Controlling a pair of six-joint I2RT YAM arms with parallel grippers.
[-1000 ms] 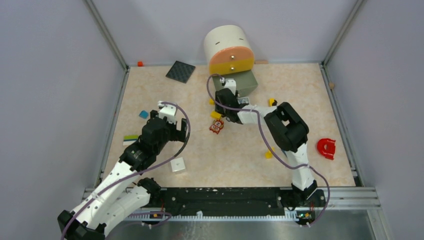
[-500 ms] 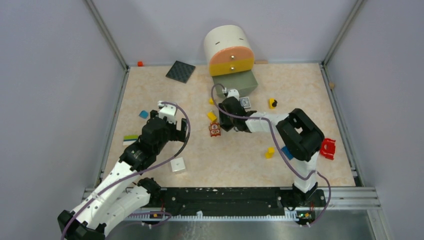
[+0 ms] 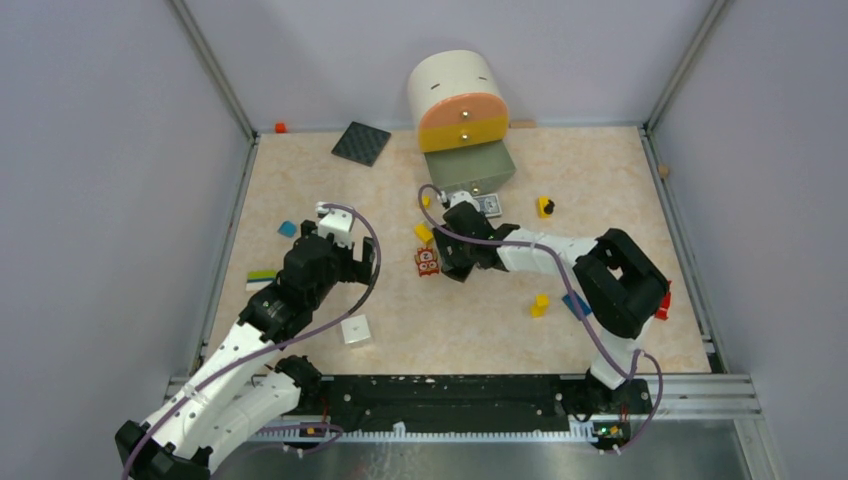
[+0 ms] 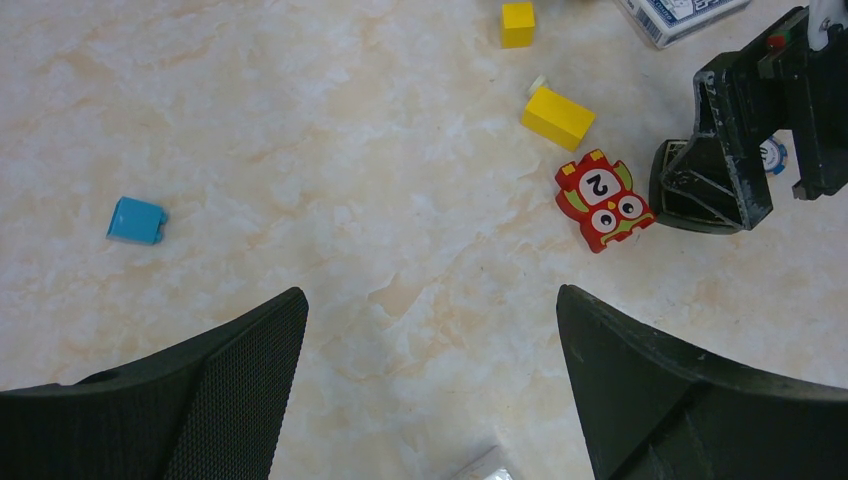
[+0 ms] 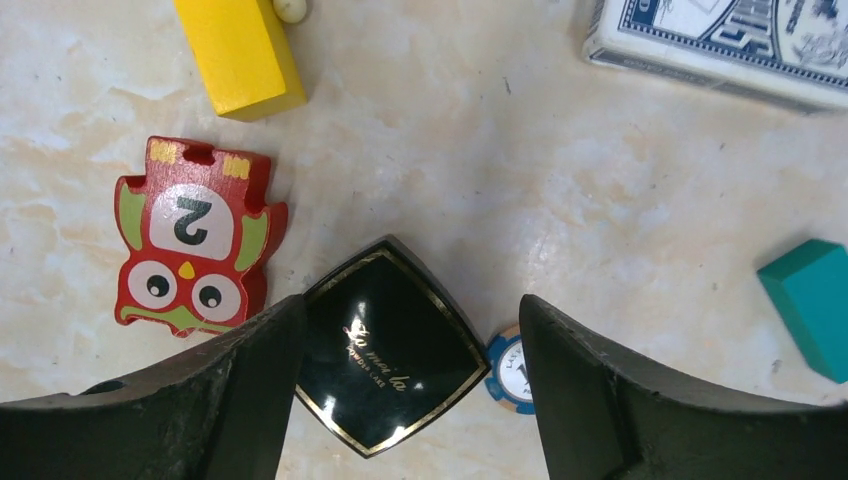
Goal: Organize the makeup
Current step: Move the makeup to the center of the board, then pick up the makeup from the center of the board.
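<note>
Sorting is barely starting: right fingers (image 5: 200, 400) are hovering wide open astride the black compact (image 5: 390, 350) beside the owl block (image 5: 195, 240), gripping nothing; left fingers (image 4: 200, 400) are idling open, empty.

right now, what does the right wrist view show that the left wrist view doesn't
Only the right wrist view: the black square compact, its gold-trimmed lid in plain sight, and a teal block. Only the left wrist view: a light blue block and a small yellow cube. Both: the red owl block marked 2, the long yellow block and the blue-backed card deck.
</note>
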